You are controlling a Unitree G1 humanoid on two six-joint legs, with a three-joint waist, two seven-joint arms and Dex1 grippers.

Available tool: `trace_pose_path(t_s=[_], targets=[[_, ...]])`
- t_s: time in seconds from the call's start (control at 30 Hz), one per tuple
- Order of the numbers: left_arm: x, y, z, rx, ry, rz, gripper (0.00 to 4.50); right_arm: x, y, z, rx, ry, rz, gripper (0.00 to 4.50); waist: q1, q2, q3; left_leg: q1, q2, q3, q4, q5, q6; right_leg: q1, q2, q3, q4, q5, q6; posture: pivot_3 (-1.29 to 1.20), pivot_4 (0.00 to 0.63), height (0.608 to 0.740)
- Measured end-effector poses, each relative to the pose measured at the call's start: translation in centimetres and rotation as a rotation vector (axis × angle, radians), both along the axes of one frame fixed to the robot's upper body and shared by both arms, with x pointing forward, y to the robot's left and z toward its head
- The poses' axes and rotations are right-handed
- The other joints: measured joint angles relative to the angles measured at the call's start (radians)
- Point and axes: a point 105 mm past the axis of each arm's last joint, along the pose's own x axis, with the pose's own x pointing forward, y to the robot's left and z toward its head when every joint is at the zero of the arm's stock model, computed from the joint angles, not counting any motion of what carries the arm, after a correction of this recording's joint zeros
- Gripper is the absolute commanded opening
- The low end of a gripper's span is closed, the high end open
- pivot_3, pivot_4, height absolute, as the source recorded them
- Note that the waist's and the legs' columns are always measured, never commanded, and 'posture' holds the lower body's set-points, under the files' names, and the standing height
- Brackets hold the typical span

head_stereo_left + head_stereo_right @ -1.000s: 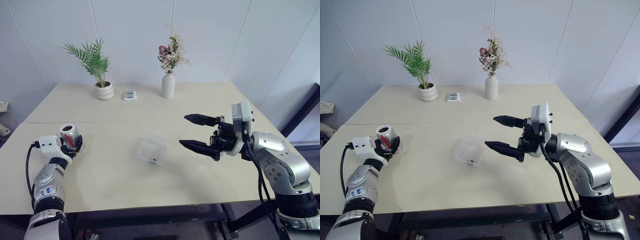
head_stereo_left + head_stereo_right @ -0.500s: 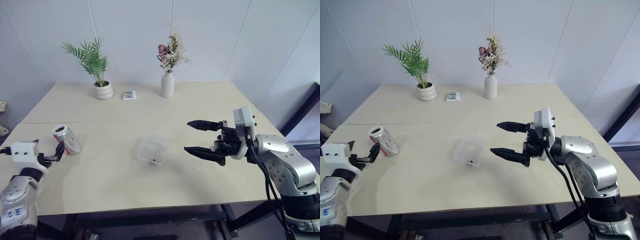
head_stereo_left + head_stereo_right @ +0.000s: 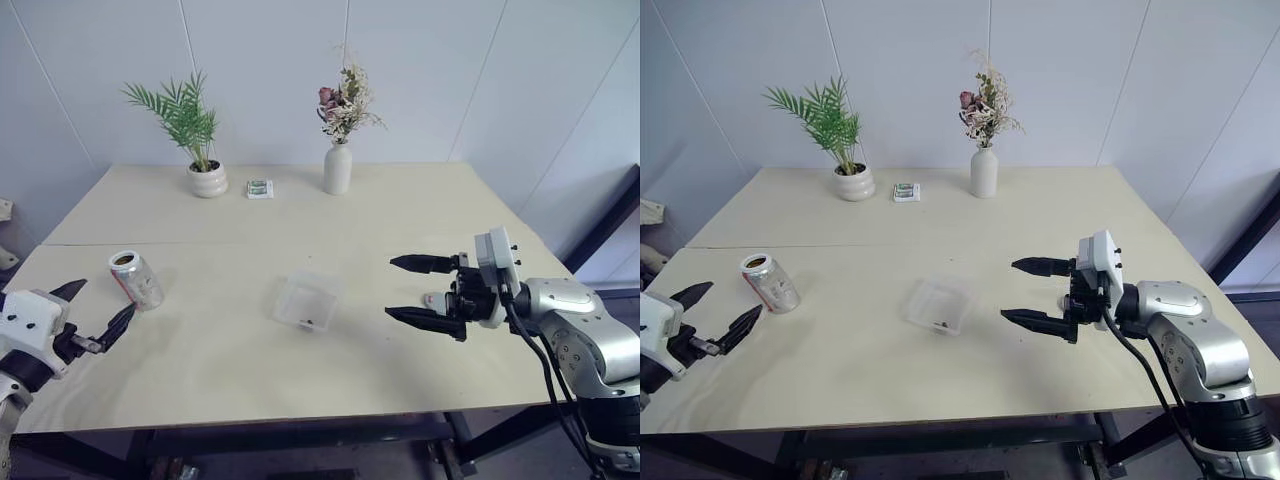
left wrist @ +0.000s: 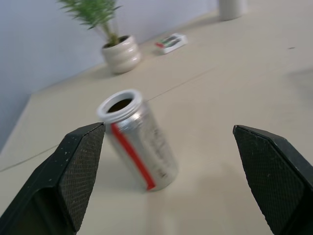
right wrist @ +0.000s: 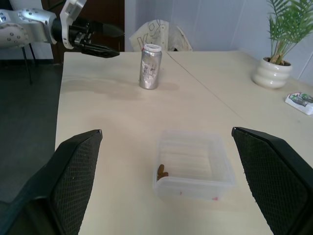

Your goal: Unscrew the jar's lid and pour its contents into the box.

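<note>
The jar [image 3: 135, 280] is a silvery can with a red stripe, standing upright at the table's left with its mouth open [image 4: 120, 104]. The lid lies on the table, partly hidden behind my right gripper. My left gripper [image 3: 100, 303] is open, a short way in front of the jar and apart from it. The clear plastic box [image 3: 305, 300] sits mid-table. A few dark brown bits of the contents [image 5: 161, 171] lie in its near corner. To the right of the box my right gripper [image 3: 393, 287] hovers wide open and empty, its fingers pointing toward the box.
Along the far edge stand a palm in a white pot [image 3: 208, 180], a small green-white packet [image 3: 260, 189] and a white vase of flowers [image 3: 337, 168]. The table [image 3: 420, 210] ends close in front of both arms.
My left gripper, which was around the jar, has let it go and drawn back toward the near left edge. The jar tipped briefly and stands alone. My right gripper drifted slightly right.
</note>
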Motion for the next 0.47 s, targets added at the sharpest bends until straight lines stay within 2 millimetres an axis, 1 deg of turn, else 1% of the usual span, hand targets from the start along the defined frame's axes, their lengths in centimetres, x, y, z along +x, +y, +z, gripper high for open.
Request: trace_pose_path(t_s=[0.07, 0.13, 0.2, 0.27, 0.33, 0.37, 0.47], targets=[[0.2, -2.2, 0.4, 0.035, 0.024, -0.155, 4.46, -0.1, -0.4, 0.1, -0.013, -0.003, -0.013, 4.5, -0.001, 0.0, 0.0, 0.0, 0.001, 0.001, 0.0, 0.0, 0.0, 0.0, 0.0, 0.001, -0.001, 0.0, -0.001, 0.0, 0.15, 0.74], [0.2, -4.3, 0.4, 0.103, 0.075, -0.323, 4.46, -0.2, -1.0, 0.0, -0.039, 0.004, -0.029, 4.5, -0.001, 0.0, 0.0, 0.0, 0.001, 0.001, -0.001, 0.0, 0.0, 0.0, 0.0, 0.001, -0.002, -0.001, -0.002, 0.0, 0.15, 0.74], [0.1, -5.7, 0.2, 0.156, 0.106, -0.441, 4.46, -0.4, -1.2, -0.2, -0.061, 0.004, -0.029, 4.5, -0.003, 0.001, 0.0, 0.0, 0.001, 0.001, -0.001, 0.0, 0.0, 0.0, 0.001, 0.001, -0.002, -0.004, -0.007, 0.0, 0.15, 0.74], [0.2, -6.3, -0.1, 0.164, 0.132, -0.515, 4.46, -0.5, -1.5, -0.4, -0.087, 0.005, -0.036, 4.5, -0.008, 0.001, 0.0, 0.0, 0.001, 0.003, -0.001, -0.001, -0.001, -0.001, 0.003, 0.002, -0.002, -0.004, -0.008, 0.0, 0.15, 0.74], [0.5, -6.4, -0.4, 0.161, 0.156, -0.554, 4.46, -0.7, -1.9, -0.7, -0.104, 0.011, -0.049, 4.5, -0.008, 0.001, 0.0, 0.0, 0.0, 0.003, -0.001, -0.001, -0.001, -0.001, 0.006, 0.001, 0.0, -0.001, -0.002, 0.0, 0.15, 0.74], [0.6, -6.4, -0.5, 0.16, 0.165, -0.566, 4.46, -0.8, -2.0, -1.0, -0.111, 0.015, -0.057, 4.5, -0.007, 0.001, 0.0, 0.0, 0.001, 0.002, 0.0, -0.002, -0.002, -0.002, 0.007, 0.001, 0.001, 0.001, 0.002, 0.0, 0.15, 0.74], [0.7, -6.3, -0.7, 0.154, 0.175, -0.568, 4.46, -0.9, -2.4, -1.9, -0.116, 0.036, -0.09, 4.5, -0.007, 0.001, 0.0, 0.0, 0.003, 0.002, 0.0, -0.002, -0.002, -0.002, 0.01, 0.001, 0.002, 0.002, 0.003, 0.0, 0.15, 0.74]])
